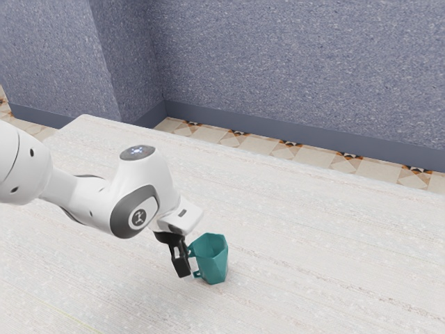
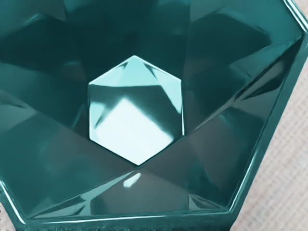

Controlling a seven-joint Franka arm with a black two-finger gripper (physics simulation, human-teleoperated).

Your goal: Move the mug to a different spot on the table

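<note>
A teal faceted mug stands on the pale table, toward the front. My gripper hangs beside the mug on the side facing the exterior view's left, by the handle. The black fingers are at the handle, and neither is inside the cup. The gripper is not shut on the mug's wall. From the wrist camera I look straight down into the mug, onto its pale hexagonal bottom, with the rim close under my hand.
The white arm comes in from the exterior view's left. Bare tabletop stretches to the exterior view's right and toward the back edge, beyond which lie a tiled floor and a grey wall.
</note>
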